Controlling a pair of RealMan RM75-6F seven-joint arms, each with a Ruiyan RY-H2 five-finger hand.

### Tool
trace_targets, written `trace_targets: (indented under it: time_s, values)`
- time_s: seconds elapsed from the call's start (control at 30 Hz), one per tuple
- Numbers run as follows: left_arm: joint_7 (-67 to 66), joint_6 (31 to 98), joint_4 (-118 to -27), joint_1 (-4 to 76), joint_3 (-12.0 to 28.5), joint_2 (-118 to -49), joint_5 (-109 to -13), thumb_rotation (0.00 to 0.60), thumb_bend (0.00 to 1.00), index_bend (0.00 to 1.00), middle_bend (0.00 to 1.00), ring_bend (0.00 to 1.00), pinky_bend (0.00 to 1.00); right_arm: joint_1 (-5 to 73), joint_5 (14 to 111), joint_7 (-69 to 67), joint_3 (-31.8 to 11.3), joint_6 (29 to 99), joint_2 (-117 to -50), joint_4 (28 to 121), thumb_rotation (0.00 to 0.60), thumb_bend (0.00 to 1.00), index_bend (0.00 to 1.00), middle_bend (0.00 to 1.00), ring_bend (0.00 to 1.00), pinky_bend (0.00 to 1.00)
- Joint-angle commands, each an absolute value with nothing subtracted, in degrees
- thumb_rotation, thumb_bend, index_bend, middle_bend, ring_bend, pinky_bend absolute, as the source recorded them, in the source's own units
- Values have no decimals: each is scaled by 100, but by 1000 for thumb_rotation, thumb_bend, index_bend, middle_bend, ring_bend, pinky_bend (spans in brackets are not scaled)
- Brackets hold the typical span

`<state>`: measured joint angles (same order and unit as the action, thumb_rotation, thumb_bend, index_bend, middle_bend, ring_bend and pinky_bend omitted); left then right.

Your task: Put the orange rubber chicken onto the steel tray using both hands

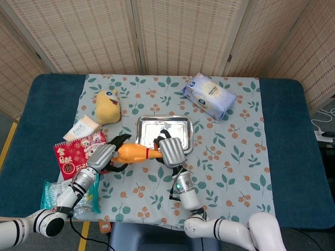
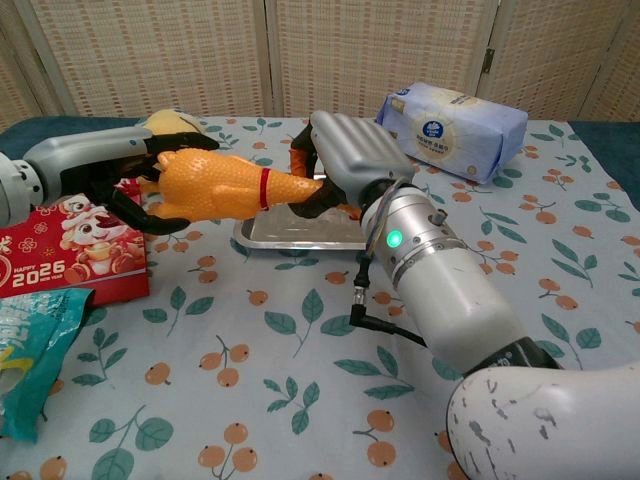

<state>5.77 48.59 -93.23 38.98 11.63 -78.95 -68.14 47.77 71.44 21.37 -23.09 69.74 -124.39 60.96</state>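
Observation:
The orange rubber chicken [image 1: 133,152] [image 2: 215,182] with a red neck band is held off the table between both hands. My left hand [image 1: 107,157] [image 2: 135,180] grips its fat body end; my right hand [image 1: 170,152] [image 2: 345,160] grips its thin neck end. The steel tray [image 1: 179,125] [image 2: 300,232] lies on the cloth just beyond the chicken. In the chest view the chicken covers the tray's far left corner.
A yellow plush toy [image 1: 108,106] lies left of the tray. A blue tissue pack [image 1: 209,96] [image 2: 455,128] lies at the back right. A red 2026 booklet [image 1: 76,153] [image 2: 55,250], a small carton [image 1: 82,128] and a teal snack bag [image 1: 60,196] lie on the left.

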Motion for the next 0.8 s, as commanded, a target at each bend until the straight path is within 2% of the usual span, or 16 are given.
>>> trace_targets:
  time_s: [0.03,0.17,0.27,0.33,0.43,0.5,0.63,0.7,0.8]
  values:
    - [527,4772,-9252,3987,1176,-7991,-6702,600,325,0,9,14,209,4799,7115,2125,-2331,6956,-12470,6043,600,322,859,567,704,914]
    - [369,4778,-9209,4078,1191,-8105,-6600,600,326,0,44,49,237,4829,7046,2108,-2377,6896,-12498,5977,600,323,859,568,707,916]
    - [153,4902,-9185,4122,1217,-8214,-6489,600,326,34,134,137,304,4849,7041,2070,-2403,6901,-12509,5963,600,323,859,567,707,916]
    - [-47,5035,-9154,4141,1232,-8301,-6401,600,331,153,238,230,370,4850,7042,2043,-2399,6901,-12509,5982,600,323,859,567,707,916]
    - [-329,5204,-9162,4155,1240,-8390,-6263,600,361,402,467,433,530,4853,7062,2047,-2397,6933,-12496,6025,600,323,859,567,707,916]
    - [-471,5276,-9178,4160,1240,-8423,-6165,600,407,502,561,515,614,4842,7067,2045,-2394,6954,-12477,6073,600,323,859,567,707,917]
    - [-671,5361,-9205,4169,1255,-8454,-5957,600,565,659,700,639,754,4822,7069,2061,-2379,6969,-12431,6158,600,323,859,568,707,916]
    - [-709,5416,-9214,4169,1283,-8467,-5896,600,685,768,780,712,826,4813,7064,2076,-2375,6974,-12407,6200,600,323,859,568,707,916]
    - [-797,5556,-9186,4153,1288,-8517,-5896,600,764,845,833,767,880,4800,7059,2089,-2365,6979,-12383,6241,600,323,859,567,707,917]
